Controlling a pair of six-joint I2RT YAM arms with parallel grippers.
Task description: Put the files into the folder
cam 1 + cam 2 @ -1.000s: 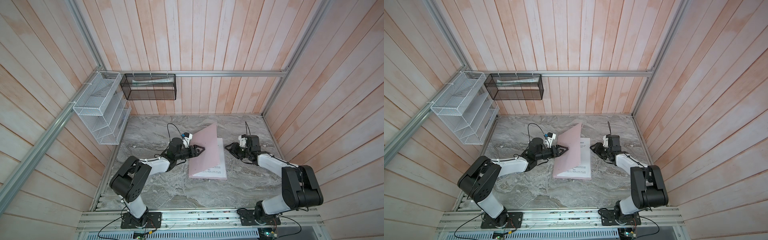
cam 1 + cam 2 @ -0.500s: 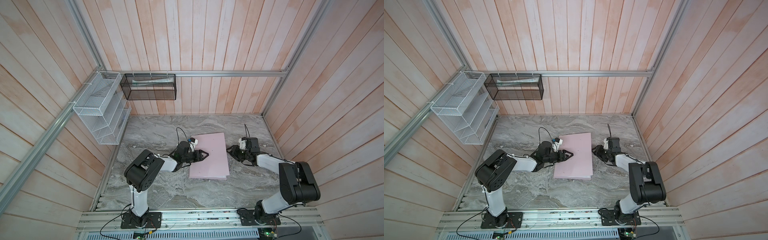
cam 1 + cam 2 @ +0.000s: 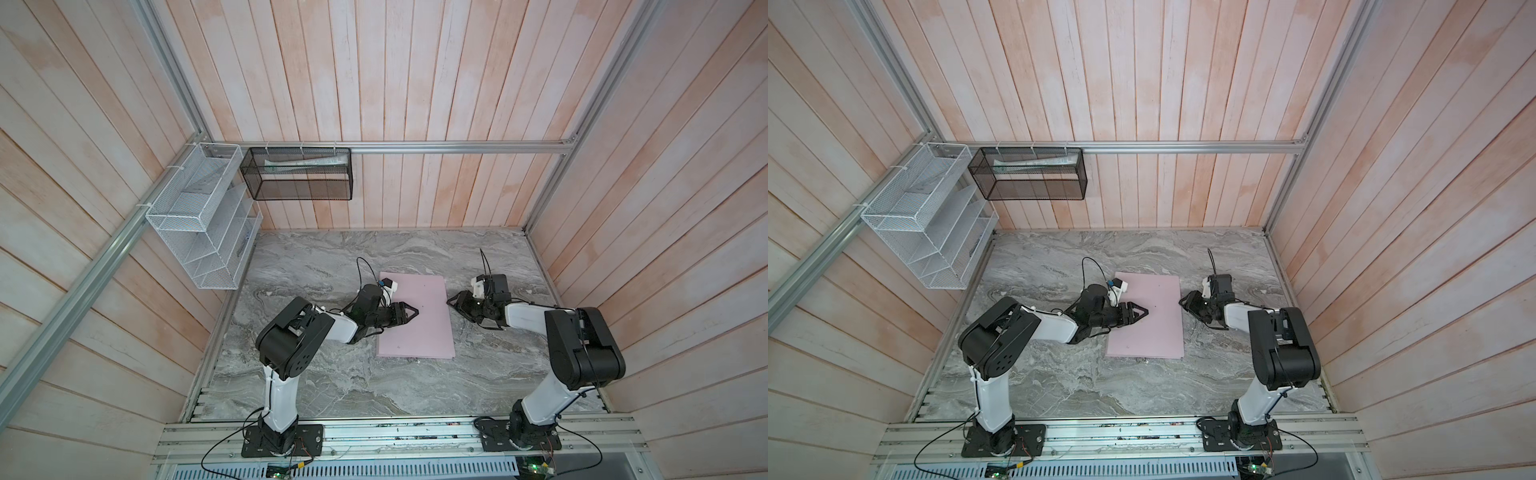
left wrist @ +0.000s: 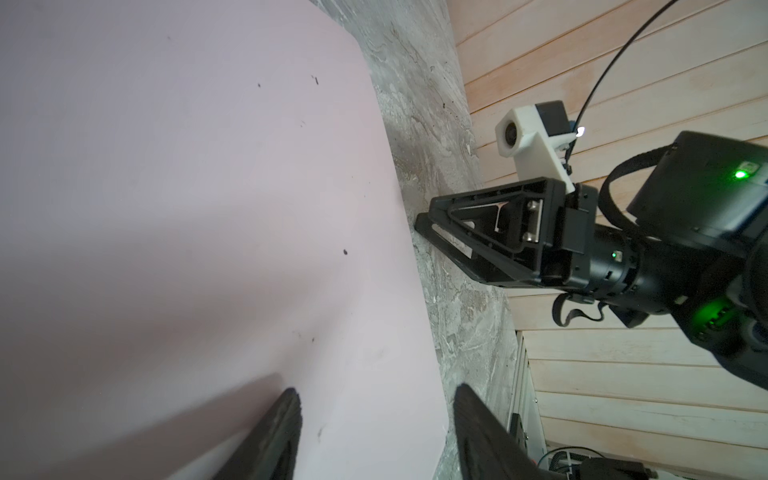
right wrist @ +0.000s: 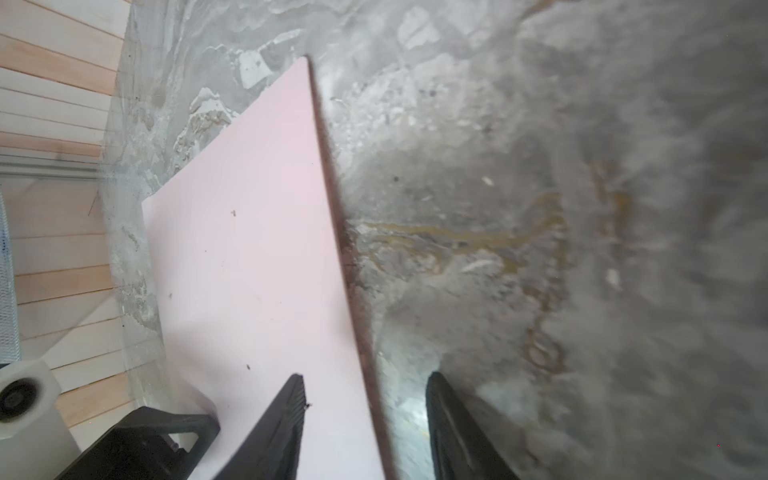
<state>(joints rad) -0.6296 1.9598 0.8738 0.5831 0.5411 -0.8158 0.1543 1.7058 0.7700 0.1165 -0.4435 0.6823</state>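
- On the marble table [image 3: 332, 382], near its middle, the folder [image 3: 432, 332] is seen lying flat and closed, pink cover up, in both top views [image 3: 1163, 336].
- Its long axis is seen to run from the robot's side toward the back wall, so both arms meet it across its short width.
- The left gripper [image 3: 413, 313] is held low over the folder's left half. Its jaws are spread in the left wrist view [image 4: 374, 399], with only pink cover beneath them and nothing pinched.
- The right gripper [image 3: 449, 301] is set just beside the folder's right long edge, close to the table. In the right wrist view [image 5: 365, 380] its jaws are parted, one finger over the cover and one over bare table, and the edge is not gripped.
- The left arm is therefore judged the nearer: the folder lies directly under its gripper, and toward the robot's left from the right one.
- The files are nowhere seen. No loose sheets lie on the table, so they are judged to be inside, though this cannot be confirmed.
- No brand, label or writing can be read. Only small dark specks are visible on the cover.
- A white wire rack [image 3: 199, 232] and a black mesh basket [image 3: 299, 183] are mounted well apart from the work.
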